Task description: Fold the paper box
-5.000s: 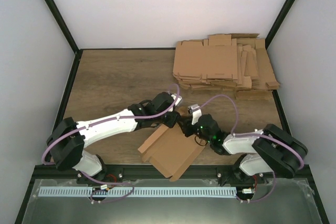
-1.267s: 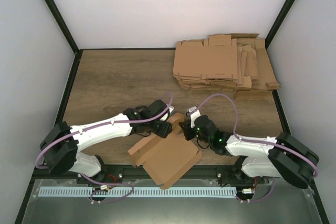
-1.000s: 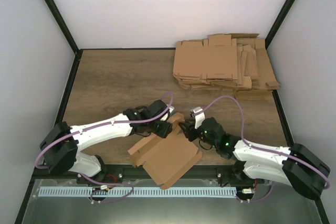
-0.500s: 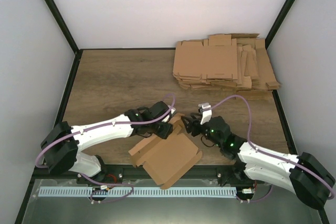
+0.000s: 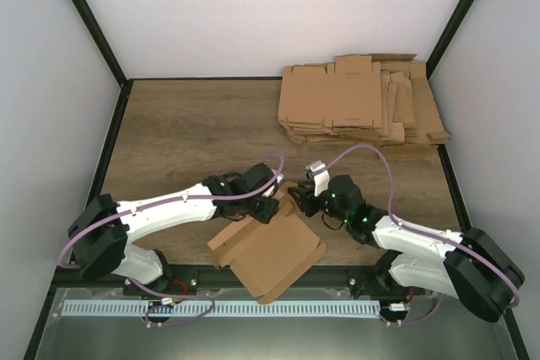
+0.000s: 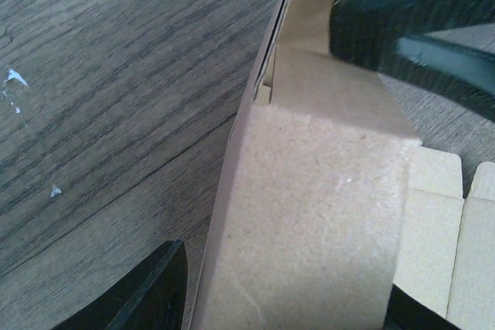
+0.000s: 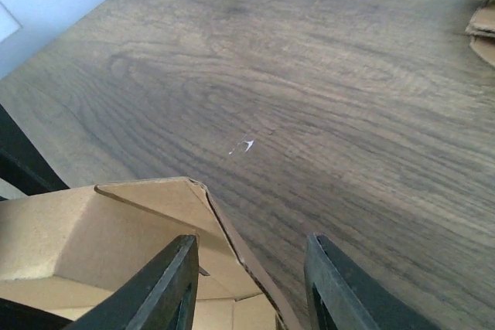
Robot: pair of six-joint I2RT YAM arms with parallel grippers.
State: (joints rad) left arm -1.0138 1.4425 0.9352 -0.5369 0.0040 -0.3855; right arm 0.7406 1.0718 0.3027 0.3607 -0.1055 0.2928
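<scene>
The paper box (image 5: 274, 250) is a brown cardboard piece lying near the table's front edge, with its far wall folded up. My left gripper (image 5: 266, 206) is shut on that raised wall. In the left wrist view the wall (image 6: 325, 191) fills the space between my left gripper's (image 6: 286, 284) fingers. My right gripper (image 5: 297, 200) is at the box's far corner, open. In the right wrist view the corner's edge (image 7: 220, 226) runs between the right gripper's (image 7: 249, 249) fingers, apart from the left one and nearer the right one lower down. The right gripper's dark fingers (image 6: 410, 21) show beyond the wall in the left wrist view.
A pile of flat cardboard blanks (image 5: 359, 107) lies at the table's back right; its edge (image 7: 479, 5) shows in the right wrist view. Bare wooden table (image 5: 186, 132) stretches behind and to the left of the box. Black frame posts stand at the table's corners.
My right gripper backed off to the right, opened wider, then came back to the box's far corner with its jaws narrower. The left gripper kept its hold; the box shifted and turned with it.
</scene>
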